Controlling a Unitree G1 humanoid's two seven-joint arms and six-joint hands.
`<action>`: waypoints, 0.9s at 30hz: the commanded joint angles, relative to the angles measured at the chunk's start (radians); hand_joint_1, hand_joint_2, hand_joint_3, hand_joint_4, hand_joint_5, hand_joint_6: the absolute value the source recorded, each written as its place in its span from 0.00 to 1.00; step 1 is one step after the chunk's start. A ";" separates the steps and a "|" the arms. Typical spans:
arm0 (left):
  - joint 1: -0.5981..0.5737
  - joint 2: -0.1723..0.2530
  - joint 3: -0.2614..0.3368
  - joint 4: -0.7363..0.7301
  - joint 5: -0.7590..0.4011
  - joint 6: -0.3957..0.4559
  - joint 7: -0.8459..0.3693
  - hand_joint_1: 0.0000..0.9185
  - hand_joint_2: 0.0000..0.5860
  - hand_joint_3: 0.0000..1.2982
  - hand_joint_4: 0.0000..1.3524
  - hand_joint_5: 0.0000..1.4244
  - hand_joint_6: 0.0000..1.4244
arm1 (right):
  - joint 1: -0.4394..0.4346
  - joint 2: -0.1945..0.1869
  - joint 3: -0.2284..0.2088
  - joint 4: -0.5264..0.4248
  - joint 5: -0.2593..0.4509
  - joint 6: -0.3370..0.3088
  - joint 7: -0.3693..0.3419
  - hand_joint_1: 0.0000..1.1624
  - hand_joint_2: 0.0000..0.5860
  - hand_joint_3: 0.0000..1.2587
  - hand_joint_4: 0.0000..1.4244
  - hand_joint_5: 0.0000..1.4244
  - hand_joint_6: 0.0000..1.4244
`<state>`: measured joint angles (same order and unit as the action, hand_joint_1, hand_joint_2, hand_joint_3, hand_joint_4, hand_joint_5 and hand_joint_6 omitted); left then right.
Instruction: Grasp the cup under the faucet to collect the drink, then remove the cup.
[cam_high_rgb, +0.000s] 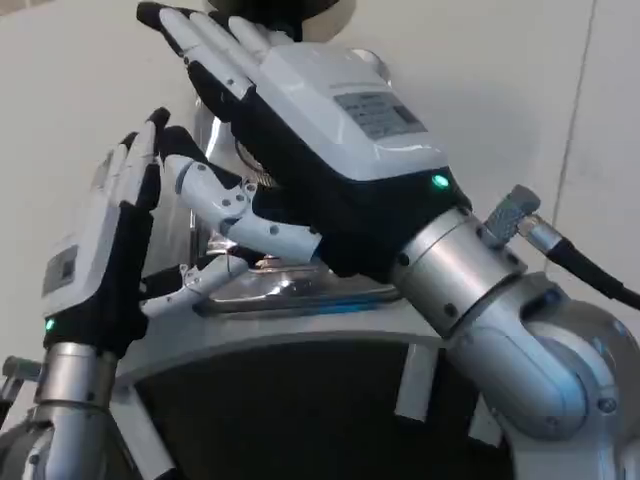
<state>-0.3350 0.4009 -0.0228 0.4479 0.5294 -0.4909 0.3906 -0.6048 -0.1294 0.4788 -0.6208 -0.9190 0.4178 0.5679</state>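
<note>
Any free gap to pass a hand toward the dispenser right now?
Only a narrow gap between the raised left hand and right hand. Behind them, the shiny metal dispenser and its chrome tray are crowded by fingers.

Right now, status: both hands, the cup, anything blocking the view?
Left hand raised, fingers apart, empty. Right hand spread, empty, across the shiny metal dispenser. Cup hidden behind the hands; cannot confirm it.

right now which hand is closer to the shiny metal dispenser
Hard to call: both are right at it. The left hand stands upright against the dispenser's left side, thumb reaching toward its tray. The right hand lies across its front, covering most of it. Actual contact cannot be told.
</note>
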 joint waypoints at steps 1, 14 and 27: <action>-0.017 0.002 -0.022 0.030 0.008 0.011 0.000 0.30 0.08 0.00 0.00 0.00 0.00 | 0.033 0.002 -0.004 0.018 0.003 0.004 0.026 0.01 0.98 0.00 0.00 0.00 0.00; -0.052 -0.013 -0.043 0.063 -0.017 -0.003 0.003 0.29 0.08 0.00 0.00 0.00 0.00 | 0.139 -0.029 -0.076 -0.036 -0.036 -0.086 -0.120 0.17 1.00 0.00 0.00 0.00 0.00; -0.073 -0.025 -0.062 0.091 -0.024 -0.038 -0.005 0.16 0.08 0.00 0.00 0.00 0.00 | 0.533 -0.025 -0.170 -0.151 -0.097 -0.260 -0.490 0.22 0.99 0.00 0.00 0.00 0.00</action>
<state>-0.4065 0.3820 -0.0696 0.5272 0.5099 -0.5150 0.3899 -0.1348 -0.1485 0.3148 -0.7563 -1.0018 0.2011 0.1090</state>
